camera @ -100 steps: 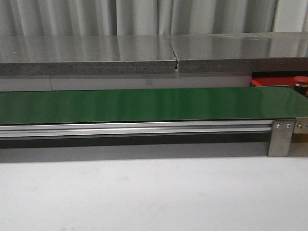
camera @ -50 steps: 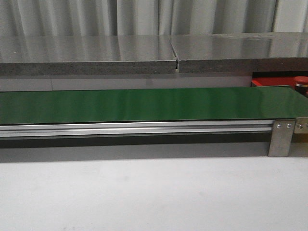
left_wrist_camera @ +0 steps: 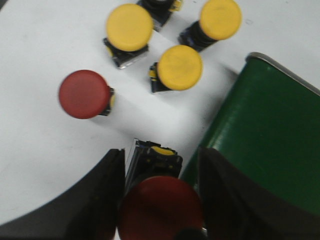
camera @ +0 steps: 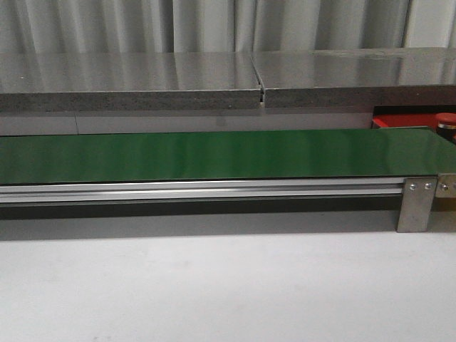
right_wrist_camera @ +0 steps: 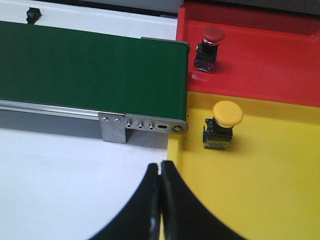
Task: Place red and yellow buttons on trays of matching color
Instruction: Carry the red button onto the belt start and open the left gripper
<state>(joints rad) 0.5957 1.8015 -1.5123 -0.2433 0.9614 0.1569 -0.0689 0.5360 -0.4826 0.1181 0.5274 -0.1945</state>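
Left gripper [left_wrist_camera: 161, 200] clamped on red button [left_wrist_camera: 160, 210] — rigid, light, slick-domed; best held by the boxy base. Right gripper [right_wrist_camera: 160, 195] pinched shut — empty.

My front view is evenly lit but flat, with soft vertical sheen streaking the green belt [camera: 214, 155] and pale reflections on the grey shelf [camera: 128, 75] behind it. On my left wrist feed the red button [left_wrist_camera: 160, 207] between the jaws is blurred and dim, while the yellow buttons [left_wrist_camera: 179, 67] beyond them glare slightly and throw soft shadows. My right wrist feed is bright and sharp past the jaws, though the fingers [right_wrist_camera: 172, 210] themselves are soft and dark.
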